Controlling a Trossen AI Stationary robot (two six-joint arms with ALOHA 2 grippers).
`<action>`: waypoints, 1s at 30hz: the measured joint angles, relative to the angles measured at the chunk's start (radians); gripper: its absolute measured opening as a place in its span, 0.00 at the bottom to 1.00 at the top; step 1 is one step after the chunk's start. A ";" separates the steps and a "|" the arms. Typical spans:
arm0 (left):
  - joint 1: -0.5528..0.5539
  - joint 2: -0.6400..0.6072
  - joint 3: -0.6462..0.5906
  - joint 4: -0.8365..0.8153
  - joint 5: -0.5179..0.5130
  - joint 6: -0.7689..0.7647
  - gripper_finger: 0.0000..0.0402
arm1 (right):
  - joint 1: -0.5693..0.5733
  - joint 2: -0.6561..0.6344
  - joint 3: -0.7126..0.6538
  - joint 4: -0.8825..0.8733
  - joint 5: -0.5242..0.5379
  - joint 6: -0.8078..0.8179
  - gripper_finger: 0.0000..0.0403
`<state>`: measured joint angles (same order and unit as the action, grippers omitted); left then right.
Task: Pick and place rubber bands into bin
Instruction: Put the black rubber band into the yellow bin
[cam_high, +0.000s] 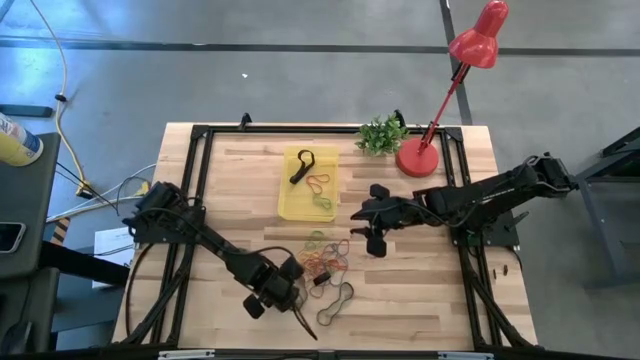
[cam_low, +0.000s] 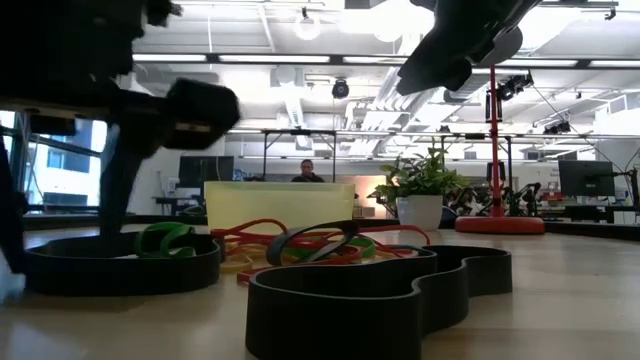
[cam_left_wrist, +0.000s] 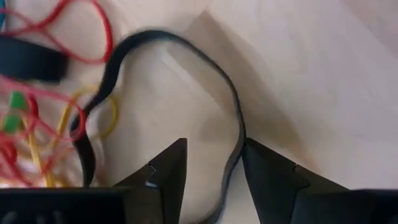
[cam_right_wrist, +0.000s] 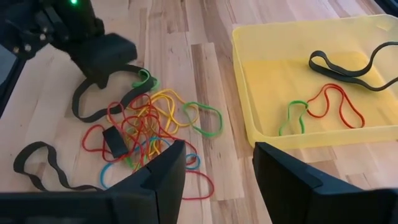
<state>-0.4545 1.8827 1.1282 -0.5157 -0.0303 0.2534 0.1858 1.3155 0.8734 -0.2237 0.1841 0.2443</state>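
Note:
A tangle of red, orange, yellow and green rubber bands (cam_high: 325, 262) lies on the table near the yellow bin (cam_high: 290, 205). The bin holds one black, one red and one green band (cam_right_wrist: 323, 102). My left gripper (cam_left_wrist: 214, 146) is open, low over the table at the pile's near-left side (cam_high: 285, 290). Its fingers stand on either side of one strand of a wavy black band (cam_left_wrist: 231, 106). Another wide black band (cam_high: 336, 300) stands on its edge to the right of that one. My right gripper (cam_right_wrist: 217, 149) hovers open, right of the pile (cam_high: 368, 240). My left gripper comes from above with its open fingers astride one strand of the black band (cam_left_wrist: 235, 158). Whether a finger (cam_left_wrist: 264, 171) touches the strand I cannot tell. The band stands on its edge on the table.
A small potted plant (cam_high: 381, 134) and the red lamp's round base (cam_high: 417, 158) stand near the far edge, right of the bin. A black metal frame (cam_high: 205, 180) runs around the table top. Bare wood lies toward the table's near-right corner (cam_high: 420, 300).

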 joint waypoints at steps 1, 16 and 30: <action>0.005 0.001 0.000 -0.009 0.001 0.003 0.35 | -0.003 0.000 0.000 -0.001 -0.001 0.000 0.44; 0.037 0.001 0.000 -0.025 0.048 0.065 0.02 | -0.006 0.000 0.000 -0.003 -0.004 -0.007 0.44; 0.043 -0.114 0.128 -0.249 -0.044 0.028 0.00 | -0.018 0.000 0.000 -0.004 -0.005 -0.042 0.44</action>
<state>-0.4115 1.7684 1.2563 -0.7642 -0.0745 0.2817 0.1680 1.3155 0.8738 -0.2276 0.1795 0.2019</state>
